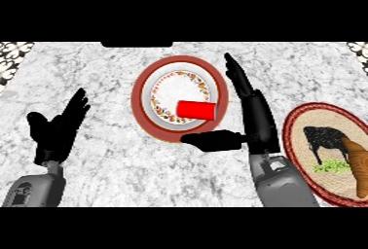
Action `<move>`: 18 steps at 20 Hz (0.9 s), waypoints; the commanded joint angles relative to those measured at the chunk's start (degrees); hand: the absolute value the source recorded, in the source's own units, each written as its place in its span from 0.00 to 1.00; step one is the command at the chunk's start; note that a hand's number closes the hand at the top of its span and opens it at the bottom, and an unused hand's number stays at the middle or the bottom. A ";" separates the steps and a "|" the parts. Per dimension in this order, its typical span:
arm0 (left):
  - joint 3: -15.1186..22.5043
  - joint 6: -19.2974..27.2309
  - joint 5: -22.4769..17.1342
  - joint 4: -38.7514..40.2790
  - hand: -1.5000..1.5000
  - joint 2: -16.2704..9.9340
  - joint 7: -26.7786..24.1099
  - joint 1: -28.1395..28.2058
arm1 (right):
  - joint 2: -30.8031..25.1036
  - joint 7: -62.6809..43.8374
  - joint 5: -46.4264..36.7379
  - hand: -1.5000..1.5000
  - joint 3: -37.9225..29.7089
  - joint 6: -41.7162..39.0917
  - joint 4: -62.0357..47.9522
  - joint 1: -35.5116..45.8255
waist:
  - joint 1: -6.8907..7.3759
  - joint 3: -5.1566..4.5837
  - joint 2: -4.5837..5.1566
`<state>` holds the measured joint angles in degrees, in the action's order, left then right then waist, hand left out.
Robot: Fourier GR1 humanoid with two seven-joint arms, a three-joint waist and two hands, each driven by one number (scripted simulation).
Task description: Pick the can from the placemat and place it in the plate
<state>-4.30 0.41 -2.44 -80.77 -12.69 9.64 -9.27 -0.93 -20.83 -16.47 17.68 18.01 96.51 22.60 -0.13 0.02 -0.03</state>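
Marbled grey-white counter (pixel 129 160) fills my view, with patterned tile showing at the far corners. At the left, my left hand (pixel 59 127) rests near the edge, fingers up and spread, holding nothing. Moving right, the plate (pixel 147 73) sits mid-counter: a red rim around a white centre with a floral ring. The can (pixel 196 109) is red and lies on its side inside the plate, toward its right near part, so it already seems to be where the task wants it.

I judge the can light, stiff and smooth, likely to roll since it lies on its curved wall; if I had to take it again, I would close across the middle of the body rather than the ends.

Just right of the plate is my right hand (pixel 248 104), fingers straight and pointing far, thumb stretched left below the can. It holds nothing, and I cannot tell whether the thumb touches the plate rim.

Farthest right lies the placemat (pixel 298 121), oval and red-bordered, with a dark object (pixel 323 136), a brown one (pixel 356 165) and something green (pixel 330 167) on it. Nothing stands between hand and plate.
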 commanded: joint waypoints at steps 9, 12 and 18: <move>-1.62 -0.80 0.53 -1.15 0.50 0.71 3.47 -2.63 | -4.52 11.04 5.74 0.00 -7.82 -10.04 2.38 -9.29 | 0.04 -0.02 0.01; -1.77 -1.39 0.65 0.46 0.50 1.19 1.04 -1.37 | -7.15 16.55 9.88 0.00 -14.27 -12.91 -2.36 -8.09 | 0.14 -0.01 0.06; -0.86 -0.18 3.12 1.78 0.50 3.41 -1.21 -0.81 | -5.76 13.57 6.73 0.00 -14.73 -13.09 -2.27 -7.00 | 0.18 -0.03 0.03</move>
<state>-5.55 -0.37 -0.31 -80.26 -10.74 9.35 -9.78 -7.34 -7.07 -8.62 4.37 5.31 96.81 13.24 -0.02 0.01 -0.02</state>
